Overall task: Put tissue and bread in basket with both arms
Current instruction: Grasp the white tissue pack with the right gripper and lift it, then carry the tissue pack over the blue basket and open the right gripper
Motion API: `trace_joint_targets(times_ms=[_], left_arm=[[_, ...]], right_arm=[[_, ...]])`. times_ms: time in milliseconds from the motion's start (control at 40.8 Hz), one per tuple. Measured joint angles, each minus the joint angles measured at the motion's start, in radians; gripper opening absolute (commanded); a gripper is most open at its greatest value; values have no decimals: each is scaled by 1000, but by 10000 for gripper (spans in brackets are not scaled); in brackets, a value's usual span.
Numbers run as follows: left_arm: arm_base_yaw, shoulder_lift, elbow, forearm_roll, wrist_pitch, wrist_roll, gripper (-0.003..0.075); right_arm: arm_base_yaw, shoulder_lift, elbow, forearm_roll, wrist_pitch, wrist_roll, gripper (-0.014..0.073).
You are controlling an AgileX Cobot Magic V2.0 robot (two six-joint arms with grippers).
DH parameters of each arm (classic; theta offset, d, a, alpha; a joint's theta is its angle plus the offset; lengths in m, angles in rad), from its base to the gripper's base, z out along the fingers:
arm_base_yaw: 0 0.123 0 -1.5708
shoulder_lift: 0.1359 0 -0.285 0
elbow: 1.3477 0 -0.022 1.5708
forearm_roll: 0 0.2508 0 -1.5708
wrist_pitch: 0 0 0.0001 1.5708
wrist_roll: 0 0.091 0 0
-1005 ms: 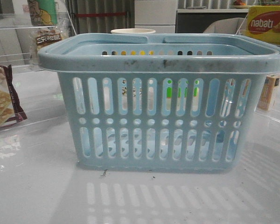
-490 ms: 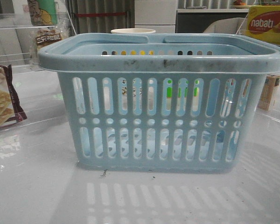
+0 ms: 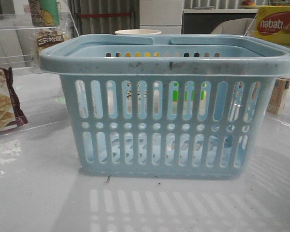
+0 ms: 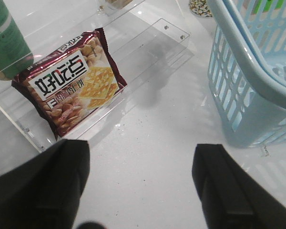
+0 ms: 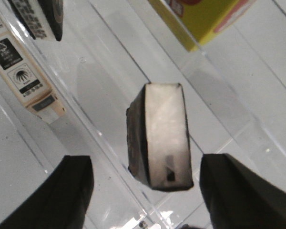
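Left gripper (image 4: 140,186): hanging spread wide above bare desk (image 4: 148,143), its two dark fingers (image 4: 43,186) well apart and pinching nothing.
Right gripper (image 5: 145,191): also standing spread, empty, its dark fingers (image 5: 238,191) sitting either side of the tissue without touching it.
Tissue (image 5: 159,136): a small black pack with a pale glossy face, lying on a clear acrylic shelf (image 5: 100,86) outside the basket, between the right gripper's fingers in that wrist view.
Basket (image 3: 169,104): pale blue, slotted, standing upright on the desk in the middle of the front view, its scuffed rim and both handles lying down; whether anything is lying inside it cannot be told.
Bread: a small clear-wrapped yellow-brown packet (image 3: 49,39) with a pale printed label is showing behind the basket's left rear corner, on a clear shelf; it is probably the bread.
Cracker packet (image 4: 69,86): maroon-edged, propped up in a clear tray (image 4: 148,52) to the left of the basket, near the left gripper but apart from it.
Green cup (image 4: 7,43): standing just beyond the cracker packet.
Yellow box (image 5: 200,19): sitting beyond the tissue on the same clear shelving; in the front view it is showing behind the basket's right rear corner.
Cream carton (image 5: 24,67): lying beside the tissue, apart from it.
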Motion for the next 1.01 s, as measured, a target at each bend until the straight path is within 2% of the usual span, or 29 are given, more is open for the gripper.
trace_joint_targets(times_ms=[123,245,490,687,907,1005], left_arm=[[0,0,0,0,0,0,505],[0,0,0,0,0,0,505],[0,0,0,0,1,0,504],[0,0,0,0,1,0,504],[0,0,0,0,1,0,504],[0,0,0,0,1,2,504]], right_arm=[[0,21,0,-4,-11,0,304],[0,23,0,-6,-18,0,212],[0,-6,0,-6,-5,0,201],[33,-129,-11,29,36,0,201],[152,-307,-15,98,64,0,201],[243,-365,-16,135,72,0,201]])
